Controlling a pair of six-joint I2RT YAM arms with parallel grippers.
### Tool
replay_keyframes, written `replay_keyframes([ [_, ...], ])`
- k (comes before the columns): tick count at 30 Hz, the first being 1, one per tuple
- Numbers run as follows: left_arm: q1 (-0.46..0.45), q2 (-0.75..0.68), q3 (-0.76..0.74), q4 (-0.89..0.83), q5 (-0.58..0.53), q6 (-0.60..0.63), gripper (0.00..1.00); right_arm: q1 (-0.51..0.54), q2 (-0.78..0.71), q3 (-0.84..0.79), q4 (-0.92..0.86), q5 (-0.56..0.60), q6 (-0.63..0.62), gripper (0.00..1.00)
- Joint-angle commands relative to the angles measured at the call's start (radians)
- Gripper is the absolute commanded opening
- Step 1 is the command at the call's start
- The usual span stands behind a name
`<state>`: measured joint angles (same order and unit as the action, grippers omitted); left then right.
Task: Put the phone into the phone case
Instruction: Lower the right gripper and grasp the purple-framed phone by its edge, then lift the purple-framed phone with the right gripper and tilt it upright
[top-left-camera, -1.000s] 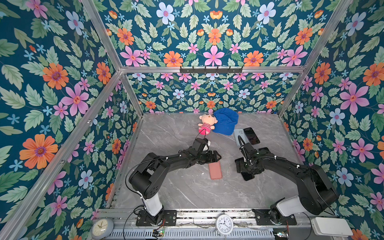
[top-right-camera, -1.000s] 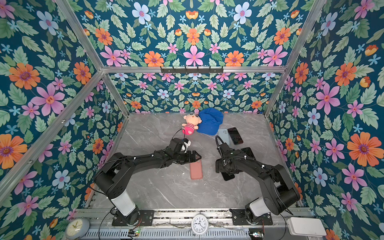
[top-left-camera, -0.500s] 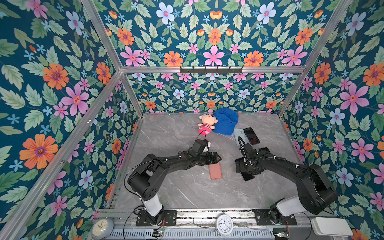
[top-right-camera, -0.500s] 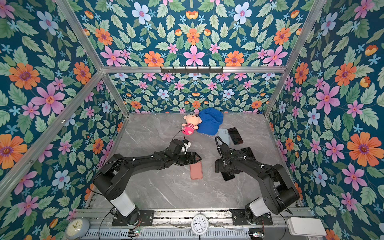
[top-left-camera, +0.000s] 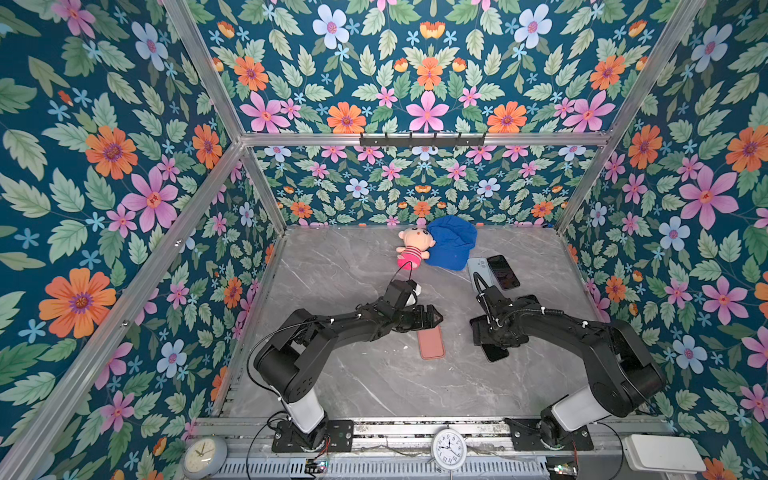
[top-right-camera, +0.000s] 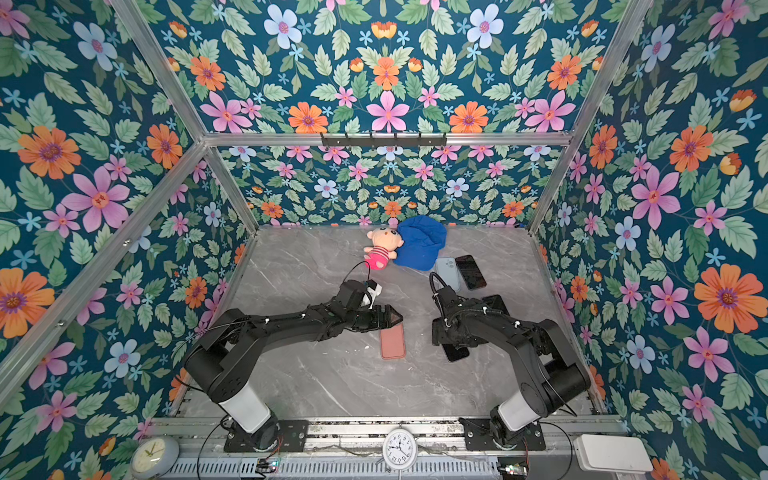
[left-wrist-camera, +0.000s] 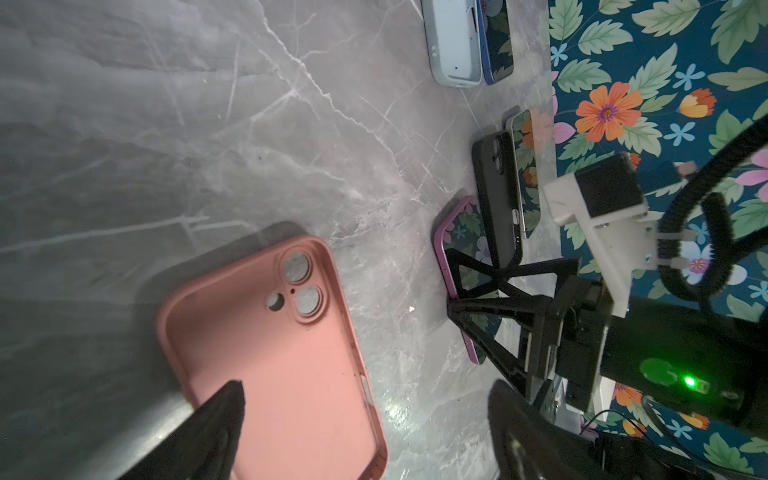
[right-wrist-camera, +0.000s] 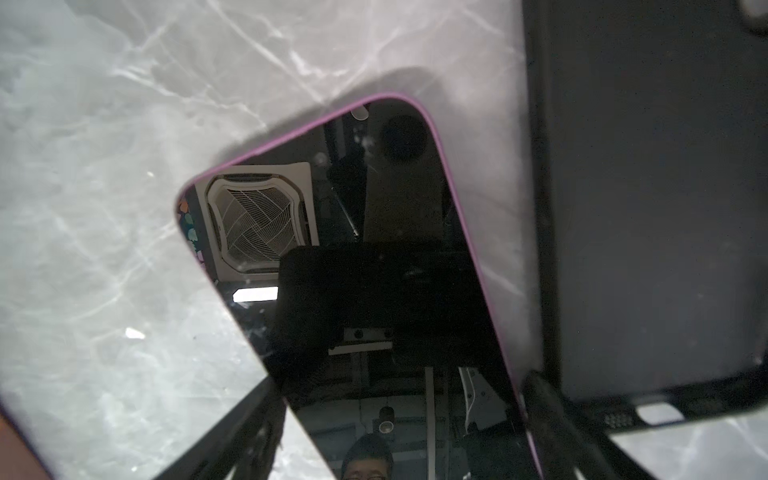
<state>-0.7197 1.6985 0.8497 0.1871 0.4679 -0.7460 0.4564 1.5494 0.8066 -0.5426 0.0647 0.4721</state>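
Black L gripper (top-left-camera: 434, 320) hangs low w/ jaws wide apart and nothing btw them, tip over the far end of the pink phone case (top-left-camera: 431, 343). In L wrist view one fingertip (left-wrist-camera: 232, 395) overlaps the case, the other sits off past its long side. The case lies flat abt mid-table, hollow side up, camera cutouts showing, nothing in it.

R gripper (right-wrist-camera: 399, 395) points down at the phone (top-left-camera: 494, 353), which has a purple rim and a dark screen facing up. It lies flat on the grey marble table (top-left-camera: 332, 291), right of the pink case and apart from it, toward the right edge. R fingers (right-wrist-camera: 548, 411) sit on either side of the phone's long edges. Jaws are spread wide, but can't tell if they squeeze the phone or only straddle it. Phone is not in the case.

A black case (right-wrist-camera: 644, 208) lies just beside the phone on the right-edge side, w/ a thin strip of table btw them. A silver-rimmed phone (left-wrist-camera: 524, 166) is next to that.

Toward the far-right corner a pale blue case (top-left-camera: 478, 270) and a dark phone (top-left-camera: 503, 272) lie side by side. At the middle of the far edge a plush doll (top-left-camera: 411, 247) lies against a blue cloth (top-left-camera: 451, 243).
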Motion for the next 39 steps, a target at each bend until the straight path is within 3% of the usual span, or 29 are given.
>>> replay_keyframes([
  [1, 0.002, 0.005, 0.003, 0.026, 0.007, 0.004, 0.92, 0.002, 0.011, 0.001, 0.009, -0.023, 0.003, 0.85],
  [15, 0.017, -0.008, -0.001, 0.020, 0.020, 0.004, 0.91, 0.042, 0.045, 0.031, 0.022, -0.040, -0.028, 0.69],
  [30, 0.095, -0.083, -0.053, 0.002, 0.022, 0.008, 0.90, 0.163, 0.100, 0.122, 0.108, -0.084, -0.097, 0.66],
  [39, 0.145, -0.126, -0.101, 0.000, 0.029, 0.011, 0.89, 0.245, 0.240, 0.221, 0.110, -0.101, -0.079, 0.65],
])
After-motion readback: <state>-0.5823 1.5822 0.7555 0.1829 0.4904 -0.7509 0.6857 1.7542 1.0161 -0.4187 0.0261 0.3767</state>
